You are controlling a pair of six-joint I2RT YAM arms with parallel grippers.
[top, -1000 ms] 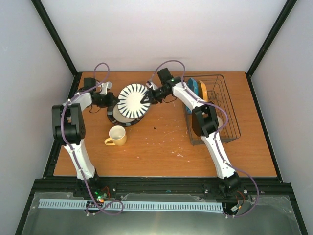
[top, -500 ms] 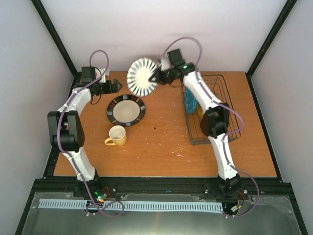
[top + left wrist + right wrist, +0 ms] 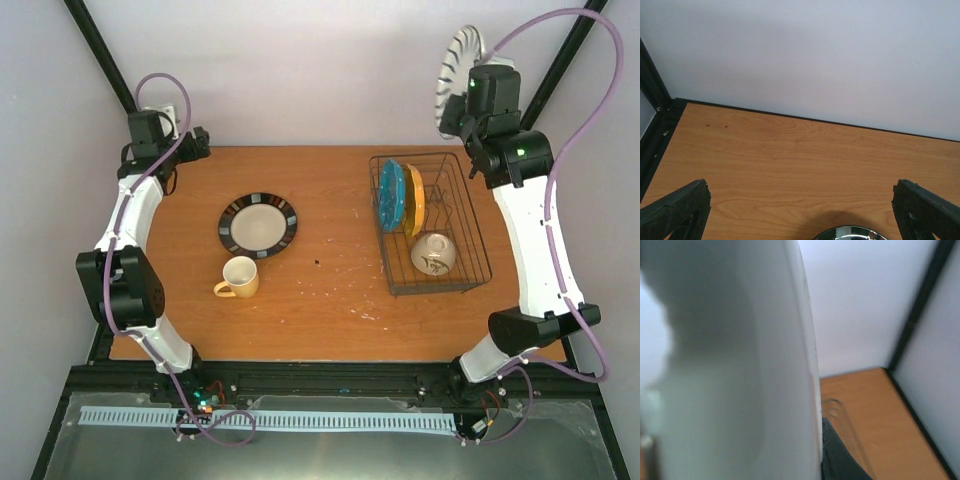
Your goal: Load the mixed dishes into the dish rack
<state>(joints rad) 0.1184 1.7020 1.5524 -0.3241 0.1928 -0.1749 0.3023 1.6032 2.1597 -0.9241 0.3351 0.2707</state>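
So my right gripper (image 3: 463, 103) is clamped on the lower edge of the black-and-white striped plate (image 3: 455, 62). It's holding the plate up on edge, high over the far right corner of the table (image 3: 330, 300), past the back end of the dish rack (image 3: 462, 225). My right wrist cam is about half plate (blurry white, with the wall and the table's far right corner beside it). In the rack, the teal plate (image 3: 390, 195) and the orange-yellow plate (image 3: 414, 200) stand upright side by side, with the cream bowl (image 3: 434, 253) on their near side. My left gripper (image 3: 197, 141) hangs by the far left corner, fingers (image 3: 675, 212) spread wide, gripping nothing. Out on the table sit a dark-rimmed plate (image 3: 258, 224) and, just beside it, the yellow mug (image 3: 238, 277).
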